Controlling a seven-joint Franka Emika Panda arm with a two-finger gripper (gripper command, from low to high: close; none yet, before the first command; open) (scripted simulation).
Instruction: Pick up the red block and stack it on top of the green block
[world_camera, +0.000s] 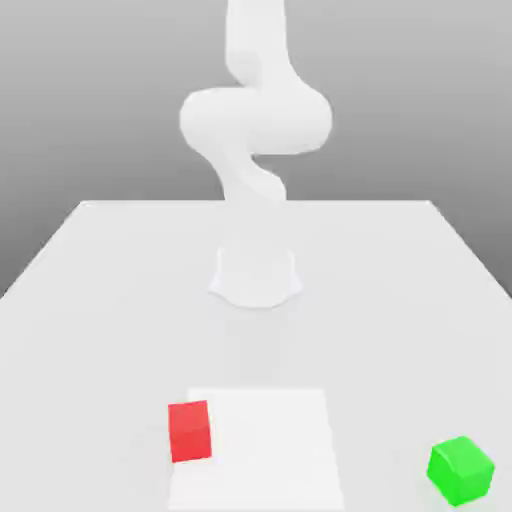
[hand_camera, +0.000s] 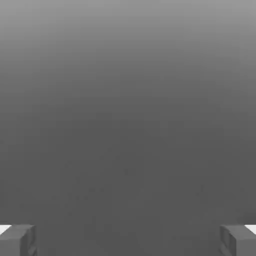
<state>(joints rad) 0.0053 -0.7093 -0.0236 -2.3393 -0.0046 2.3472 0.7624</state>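
Near the table's (world_camera: 90, 290) front edge, the red block (world_camera: 189, 431) is seen resting, with the green block (world_camera: 461, 469) well apart toward the front corner on the exterior view's right. Farther back, the arm (world_camera: 254, 125) is seen rising from its base mid-table, folded upward. The gripper (hand_camera: 128, 240) is spread wide, nothing held between its fingers (hand_camera: 18, 239).

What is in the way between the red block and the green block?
Nothing visible. The red block sits toward the exterior view's left and the green block toward its right, apart from each other, with bare white table between them. The gripper is open and holds nothing.
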